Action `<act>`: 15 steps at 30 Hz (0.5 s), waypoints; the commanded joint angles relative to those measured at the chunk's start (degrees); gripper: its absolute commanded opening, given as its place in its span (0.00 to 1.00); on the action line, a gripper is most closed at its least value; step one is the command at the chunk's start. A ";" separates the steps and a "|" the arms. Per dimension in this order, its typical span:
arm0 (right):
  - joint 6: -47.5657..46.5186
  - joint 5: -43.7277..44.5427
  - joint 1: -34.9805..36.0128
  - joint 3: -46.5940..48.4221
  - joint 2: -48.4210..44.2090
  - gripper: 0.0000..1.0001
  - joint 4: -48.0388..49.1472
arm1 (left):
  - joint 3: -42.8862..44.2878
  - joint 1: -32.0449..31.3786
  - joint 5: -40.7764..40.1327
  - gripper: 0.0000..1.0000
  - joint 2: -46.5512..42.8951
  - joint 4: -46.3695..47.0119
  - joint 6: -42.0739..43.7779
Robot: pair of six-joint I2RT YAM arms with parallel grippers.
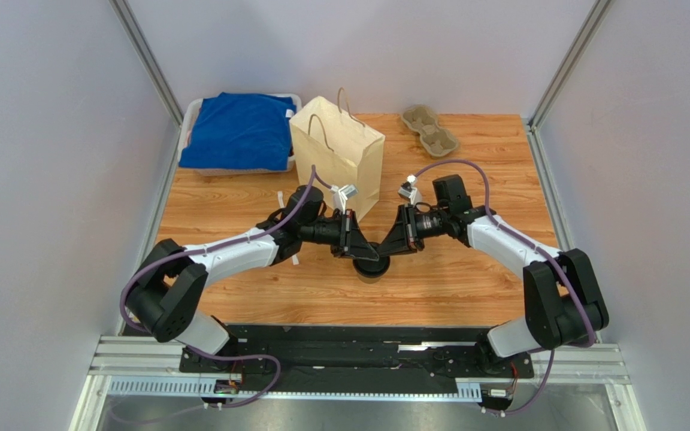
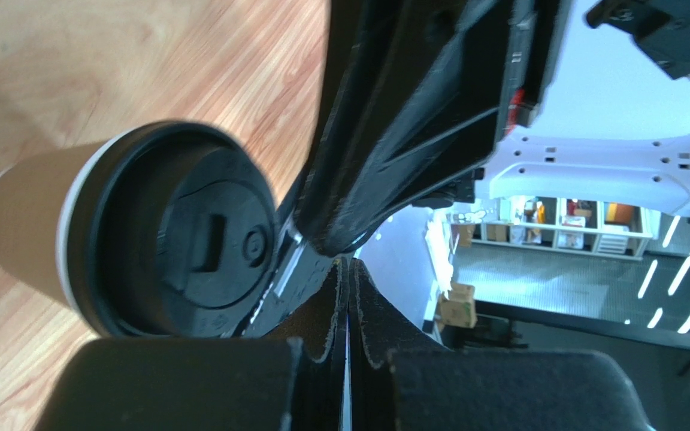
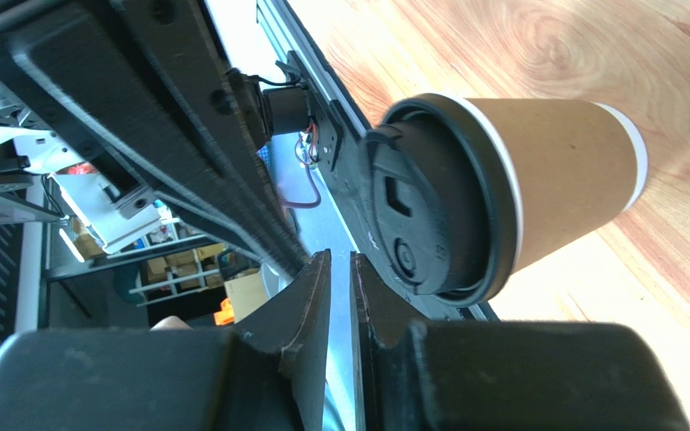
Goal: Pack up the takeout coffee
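The takeout coffee [image 1: 371,268], a brown paper cup with a black lid, stands upright on the wooden table in front of the paper bag [image 1: 338,154]. My left gripper [image 1: 360,252] and right gripper [image 1: 386,250] meet tip to tip just above its lid. In the left wrist view the cup [image 2: 43,233] is left of my left gripper [image 2: 349,267], which is shut with nothing between the pads. In the right wrist view the cup [image 3: 556,171] is right of my right gripper [image 3: 340,262], which is shut to a thin gap and empty. Neither gripper holds the cup.
The open bag stands upright behind the grippers. A pulp cup tray [image 1: 430,128] lies at the back right. A white bin with a blue cloth [image 1: 239,130] sits at the back left. A thin white straw [image 1: 279,199] lies by the left arm.
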 commanded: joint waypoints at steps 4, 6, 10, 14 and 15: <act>-0.06 -0.64 0.27 -0.57 3.02 0.15 3.26 | -2.12 2.10 2.81 0.00 4.15 3.35 -2.06; 0.11 -0.64 0.27 -0.74 4.07 0.15 3.44 | -2.12 3.07 3.52 0.00 5.73 4.41 -2.76; 0.38 -1.08 0.18 -0.83 6.27 0.15 3.44 | -2.73 4.48 4.92 0.00 8.19 5.90 -3.46; 0.20 -1.35 0.10 -0.31 8.55 0.15 2.74 | -3.61 5.36 5.80 0.00 10.39 8.19 -4.61; 0.11 -1.35 0.10 -0.22 9.08 0.15 2.74 | -3.61 5.36 5.89 0.00 10.66 8.37 -4.61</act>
